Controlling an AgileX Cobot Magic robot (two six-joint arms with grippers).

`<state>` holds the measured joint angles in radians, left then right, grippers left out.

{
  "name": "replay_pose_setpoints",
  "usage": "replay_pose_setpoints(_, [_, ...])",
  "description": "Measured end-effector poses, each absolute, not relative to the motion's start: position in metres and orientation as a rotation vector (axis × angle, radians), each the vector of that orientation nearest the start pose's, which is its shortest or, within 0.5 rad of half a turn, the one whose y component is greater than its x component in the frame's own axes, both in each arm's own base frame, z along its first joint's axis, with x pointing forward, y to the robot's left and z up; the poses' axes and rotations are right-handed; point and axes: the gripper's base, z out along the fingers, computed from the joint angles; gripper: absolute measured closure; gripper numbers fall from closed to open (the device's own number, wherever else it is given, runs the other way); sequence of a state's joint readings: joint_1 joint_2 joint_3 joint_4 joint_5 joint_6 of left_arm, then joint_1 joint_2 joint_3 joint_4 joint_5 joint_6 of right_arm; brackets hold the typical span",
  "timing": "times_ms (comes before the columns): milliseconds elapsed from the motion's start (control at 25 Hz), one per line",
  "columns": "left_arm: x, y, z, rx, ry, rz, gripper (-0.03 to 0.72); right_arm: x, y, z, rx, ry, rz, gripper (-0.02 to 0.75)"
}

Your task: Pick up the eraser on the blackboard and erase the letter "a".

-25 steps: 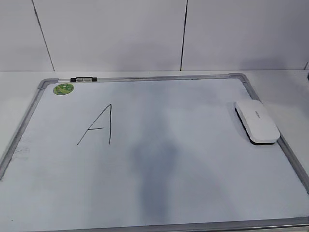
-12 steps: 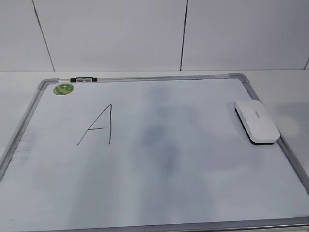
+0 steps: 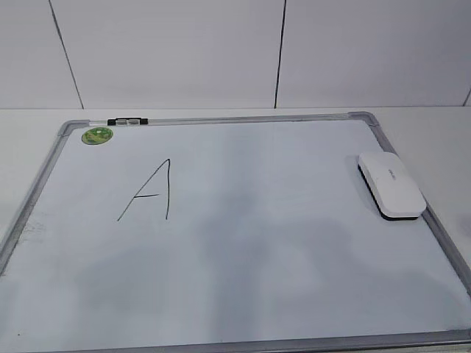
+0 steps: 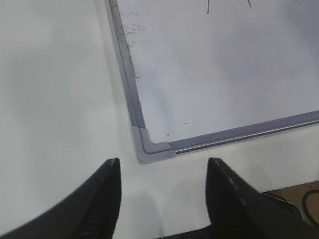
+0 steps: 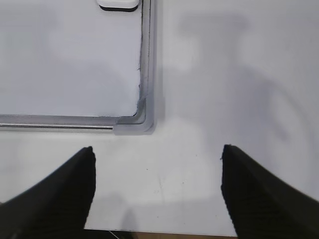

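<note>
The white eraser lies flat at the right edge of the blackboard, a white board with a grey frame. Its near end shows at the top of the right wrist view. Only a tall capital "A" is written on the board; no small cursive "a" shows in any view. My left gripper is open and empty over the table, just in front of the board's front left corner. My right gripper is open and empty in front of the front right corner. Neither gripper shows in the exterior view.
A small black-and-clear marker rests on the board's top rail. A round green sticker sits in the top left corner. White table surrounds the board, and its front edge lies close under both grippers. A white wall stands behind.
A dark shadow across the middle of the board has changed shape. The eraser, the marker and the capital "A" have not moved.
</note>
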<state>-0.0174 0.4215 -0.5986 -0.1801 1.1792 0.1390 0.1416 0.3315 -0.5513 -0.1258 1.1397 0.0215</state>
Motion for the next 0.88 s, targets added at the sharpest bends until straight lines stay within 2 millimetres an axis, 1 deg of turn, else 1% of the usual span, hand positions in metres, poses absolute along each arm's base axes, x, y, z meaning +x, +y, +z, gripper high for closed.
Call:
replay_pose_setpoints(120, [0.048,-0.015,0.274,0.17,2.464,-0.171,0.276,0.036,-0.006,0.271,-0.155,2.392,-0.095,0.143])
replay_pose_setpoints(200, [0.049,-0.015,0.268,0.167,2.464,-0.167,0.276,0.035,-0.006,0.268,-0.155,2.395,-0.096,0.143])
replay_pose_setpoints(880, [0.05,-0.015,0.269,0.163,2.447,-0.165,0.276,0.035,-0.006,0.268,-0.156,2.394,-0.101,0.143])
